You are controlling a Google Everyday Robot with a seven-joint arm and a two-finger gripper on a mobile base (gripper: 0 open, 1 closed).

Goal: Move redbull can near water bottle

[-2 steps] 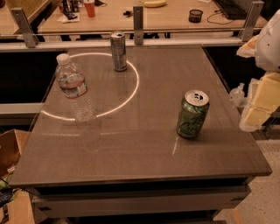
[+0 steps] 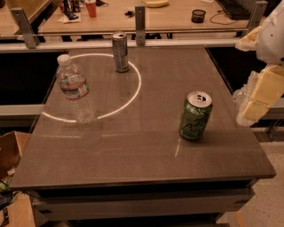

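The redbull can (image 2: pixel 120 52), slim and silver-grey with dark markings, stands upright at the far edge of the grey table (image 2: pixel 146 155). The water bottle (image 2: pixel 75 88), clear with a white cap and pale label, stands upright at the left, nearer to me than the can. The two are apart. My gripper (image 2: pixel 259 99), pale yellow and white, hangs at the right edge of the view, off the table's right side, far from both and holding nothing.
A wider green can (image 2: pixel 195 116) stands upright right of the table's middle, close to the gripper. A bright light ring (image 2: pixel 133 93) lies on the table between can and bottle. A metal rail (image 2: pixel 140 24) and a wooden desk (image 2: pixel 177 13) stand behind; a cardboard box (image 2: pixel 11 146) is at the left.
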